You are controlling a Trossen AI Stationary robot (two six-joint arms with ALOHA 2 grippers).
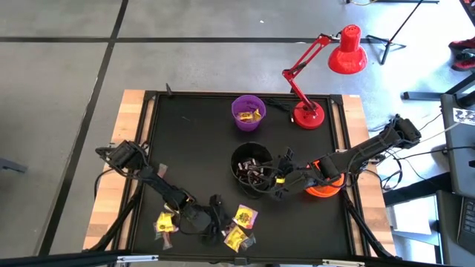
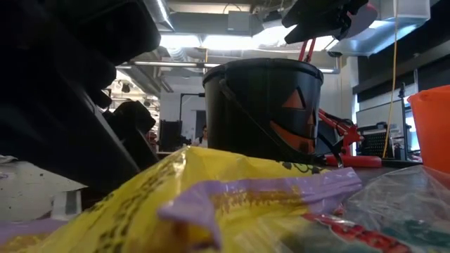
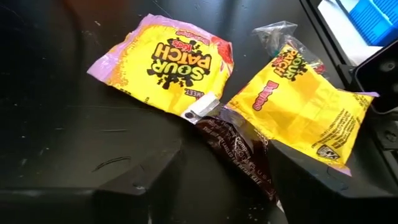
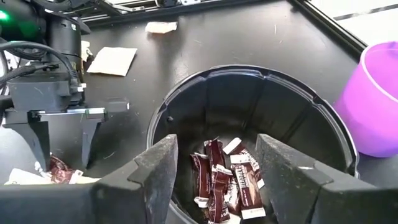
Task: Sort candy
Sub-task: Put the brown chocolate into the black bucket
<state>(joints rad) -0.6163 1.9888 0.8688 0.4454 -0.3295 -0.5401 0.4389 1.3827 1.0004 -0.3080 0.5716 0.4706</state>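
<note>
Between the left end effector [image 3: 227, 168] fingers, brown candy [image 3: 239, 146] lies lengthwise.

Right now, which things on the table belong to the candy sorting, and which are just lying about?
Job:
- yellow Sour Patch packets
- dark brown wrapper between the open left claw
- brown bars in the black pumpkin bucket
- purple plastic bowl
- orange bowl

Lying about:
- red desk lamp
</note>
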